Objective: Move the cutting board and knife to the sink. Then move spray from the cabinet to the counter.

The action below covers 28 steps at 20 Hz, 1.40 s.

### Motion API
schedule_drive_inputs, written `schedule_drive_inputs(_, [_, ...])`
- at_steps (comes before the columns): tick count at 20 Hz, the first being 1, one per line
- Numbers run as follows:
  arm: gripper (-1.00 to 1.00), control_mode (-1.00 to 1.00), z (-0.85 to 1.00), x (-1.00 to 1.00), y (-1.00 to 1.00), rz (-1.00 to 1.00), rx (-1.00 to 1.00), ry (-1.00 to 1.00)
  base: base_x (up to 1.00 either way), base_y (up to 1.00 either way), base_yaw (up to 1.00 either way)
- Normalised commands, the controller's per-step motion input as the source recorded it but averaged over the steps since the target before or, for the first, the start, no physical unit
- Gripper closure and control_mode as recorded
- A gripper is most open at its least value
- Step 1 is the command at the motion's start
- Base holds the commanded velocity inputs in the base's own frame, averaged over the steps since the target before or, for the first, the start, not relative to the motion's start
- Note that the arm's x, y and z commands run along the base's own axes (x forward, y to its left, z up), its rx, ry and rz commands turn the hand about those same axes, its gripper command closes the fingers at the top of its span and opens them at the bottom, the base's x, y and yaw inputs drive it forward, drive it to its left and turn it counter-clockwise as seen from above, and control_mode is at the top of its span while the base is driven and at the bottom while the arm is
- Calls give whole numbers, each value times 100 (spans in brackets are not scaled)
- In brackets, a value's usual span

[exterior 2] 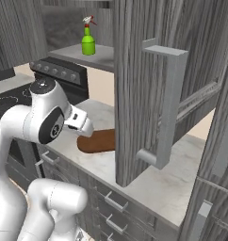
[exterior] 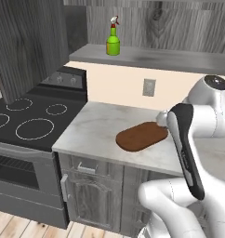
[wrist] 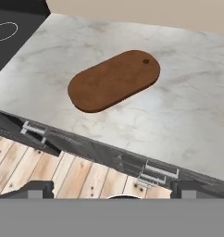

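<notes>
Reddish-brown wood, the cutting board (wrist: 114, 80) lies flat on the marble worktop (wrist: 188, 115), ahead of the claw (wrist: 109, 190) and back from the front edge, bare slab all round it. The claw's tips stand wide apart, holding nothing. Far above, the green spray (exterior: 113, 41) stands on the cabinet (exterior: 147, 56) shelf.

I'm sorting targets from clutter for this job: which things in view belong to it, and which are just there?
Job:
- cutting board, flat on the counter
- spray, upright on the cabinet shelf
- tool, open above the counter edge

Just there:
- stovetop
- wall outlet
- drawers
</notes>
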Motion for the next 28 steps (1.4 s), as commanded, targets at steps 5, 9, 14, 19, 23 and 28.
schedule_drive_inputs(5, [-100, -100, -63, 63, -12, 0, 0, 0, 0, 0, 0])
schedule_drive_inputs(9, [-100, -100, -36, 64, -6, 0, -7, -8, 0, 0, 0])
schedule_drive_inputs(14, [-100, -100, -33, 69, -30, -1, -1, 13, 0, 0, 0])
schedule_drive_inputs(19, [-100, -100, -7, 72, -41, -6, 0, 17, 0, 0, 0])
schedule_drive_inputs(23, [-100, -100, 0, 69, -35, -4, 0, 0, 0, 0, 0])
schedule_drive_inputs(28, [-100, -100, -6, 55, -28, -4, 0, 0, 0, 0, 0])
